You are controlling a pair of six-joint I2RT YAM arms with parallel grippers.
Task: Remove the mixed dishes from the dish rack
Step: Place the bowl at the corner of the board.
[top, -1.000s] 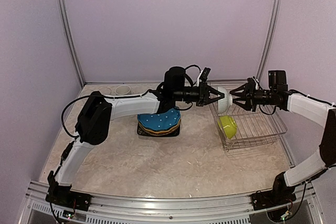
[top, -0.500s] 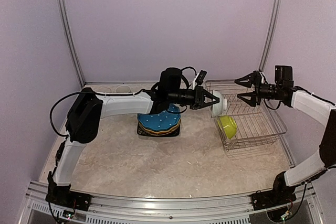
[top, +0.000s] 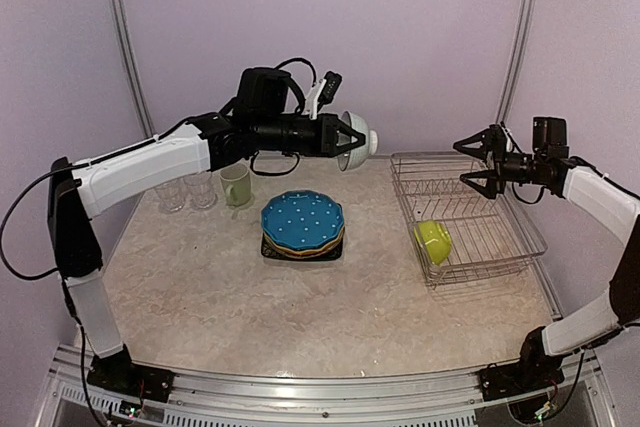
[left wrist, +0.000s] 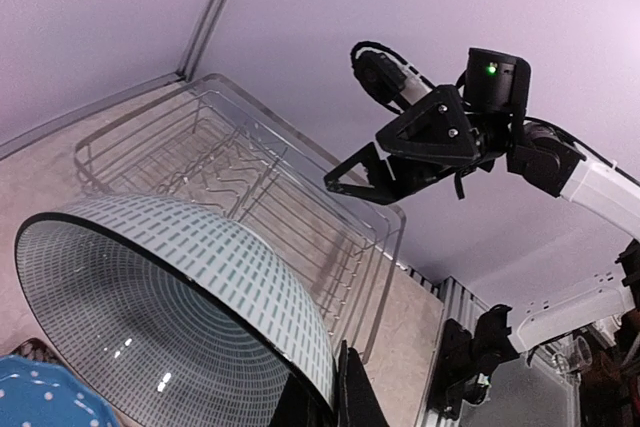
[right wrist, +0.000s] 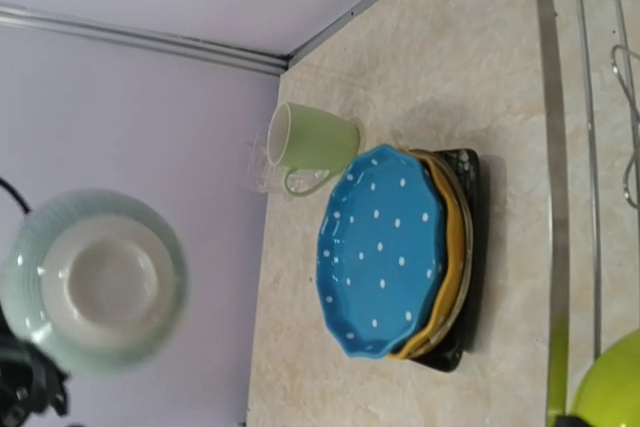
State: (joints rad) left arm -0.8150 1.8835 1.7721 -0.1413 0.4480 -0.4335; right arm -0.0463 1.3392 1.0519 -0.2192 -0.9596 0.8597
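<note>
My left gripper (top: 347,139) is raised high at the back, shut on the rim of the white bowl (top: 360,137), which fills the lower left of the left wrist view (left wrist: 170,317). The dish rack (top: 467,155) stands at the right with the lime bowl (top: 434,240) tipped on edge in its near left corner. Above the rack's far side my right gripper (top: 462,162) hangs open and holds nothing. A blue dotted plate (top: 302,219) tops a stack on the table, over an orange plate (right wrist: 447,247) and a black square plate (right wrist: 466,162).
A pale green mug (top: 236,185) and two clear glasses (top: 172,195) stand at the back left, near the wall. Metal frame posts (top: 130,57) rise in the back corners. The front rail (top: 300,379) carries both arm bases.
The right gripper let go of the white bowl, opened wide and drew back right. The left arm carried the bowl up and left, away from the rack.
</note>
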